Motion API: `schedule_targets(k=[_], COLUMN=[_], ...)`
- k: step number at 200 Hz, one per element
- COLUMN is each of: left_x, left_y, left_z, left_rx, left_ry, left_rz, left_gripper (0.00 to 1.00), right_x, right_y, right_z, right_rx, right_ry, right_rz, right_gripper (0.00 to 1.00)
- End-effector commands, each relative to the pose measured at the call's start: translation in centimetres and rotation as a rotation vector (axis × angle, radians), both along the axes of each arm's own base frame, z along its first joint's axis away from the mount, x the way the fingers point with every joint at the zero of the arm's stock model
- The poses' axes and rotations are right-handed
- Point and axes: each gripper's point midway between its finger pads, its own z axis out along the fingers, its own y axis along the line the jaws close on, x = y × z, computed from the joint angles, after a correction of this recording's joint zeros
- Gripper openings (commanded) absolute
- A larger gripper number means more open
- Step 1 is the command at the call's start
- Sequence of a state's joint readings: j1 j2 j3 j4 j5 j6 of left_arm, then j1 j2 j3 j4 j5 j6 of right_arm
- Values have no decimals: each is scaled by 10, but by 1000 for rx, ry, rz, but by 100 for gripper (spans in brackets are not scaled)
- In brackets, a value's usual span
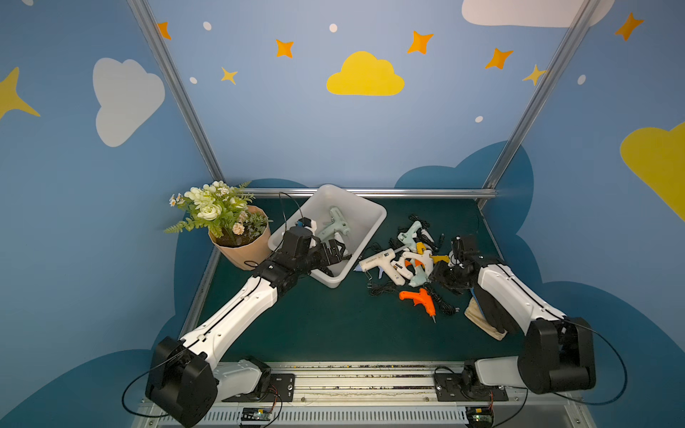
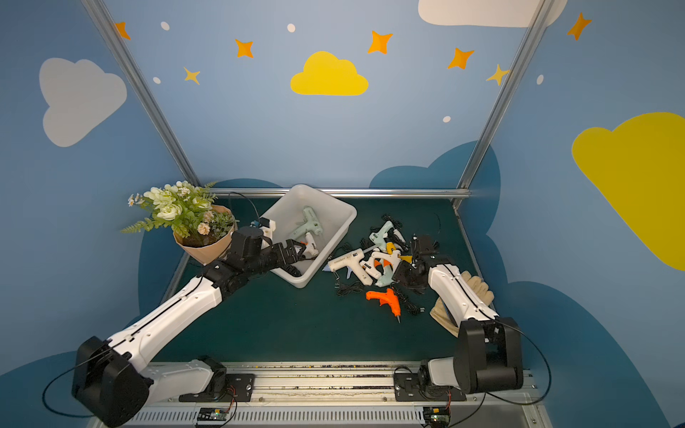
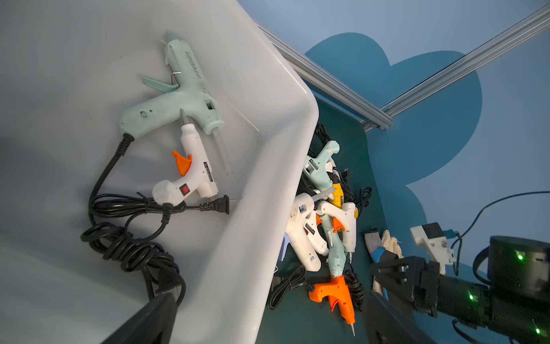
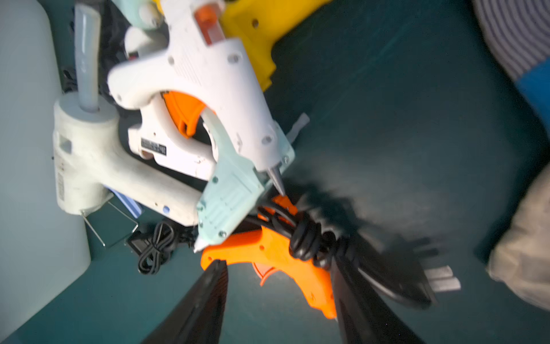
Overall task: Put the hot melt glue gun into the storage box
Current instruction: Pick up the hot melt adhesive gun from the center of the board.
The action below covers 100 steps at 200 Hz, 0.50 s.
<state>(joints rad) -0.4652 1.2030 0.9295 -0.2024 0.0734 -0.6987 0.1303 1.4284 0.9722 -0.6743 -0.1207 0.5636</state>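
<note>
The largest thing on my screens is the storage box [image 1: 361, 216], the white tub. It sits directly beneath the left gripper [image 1: 335, 254], whose fingers are spread wide and hold nothing. Next in size is the pile of glue guns [image 1: 407, 255] on the green mat, just beyond the tips of the right gripper [image 4: 278, 259].

Inside the tub, out past the left fingers, lies a mint glue gun [image 3: 184, 98]. A small white glue gun [image 3: 193, 169] touches it, and their black cords are bunched nearest the fingertips.

The orange glue gun [image 1: 418, 299] lies flat on the mat at the pile's near edge. In the right wrist view its body fills the gap between the right fingers, and a coiled black cord [image 4: 306, 238] lies across it. Those fingers stand partly apart, still clear above the gun.

With two guns already in the tub, I read this as the approach to another one in the pile. Next I need a firm pinch across the body rather than the cord. Then I want a straight lift, so the plug trails clear of the pile before I carry the gun over the tub's rim.
</note>
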Motion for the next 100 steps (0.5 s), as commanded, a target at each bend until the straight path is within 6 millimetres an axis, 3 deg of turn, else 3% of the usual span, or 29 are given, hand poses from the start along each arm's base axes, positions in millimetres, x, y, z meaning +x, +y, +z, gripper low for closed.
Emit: schedule_targets(k=[1,52,100], left_x=[-5,-14,-12], left_y=[10,30,32], left_z=[16,24,22], left_rx=[-33,-19,-9], left_ry=[-69,-149,-150], left_rz=[40,104,110], left_gripper=[100,100,100], right_x=[14,41,47], right_y=[1,13,12], right_z=[-2,-41,-62], right_rx=[32,93,81], right_ry=[35,155,196], right_rz=[101,180,184], right_gripper=[57,50,51])
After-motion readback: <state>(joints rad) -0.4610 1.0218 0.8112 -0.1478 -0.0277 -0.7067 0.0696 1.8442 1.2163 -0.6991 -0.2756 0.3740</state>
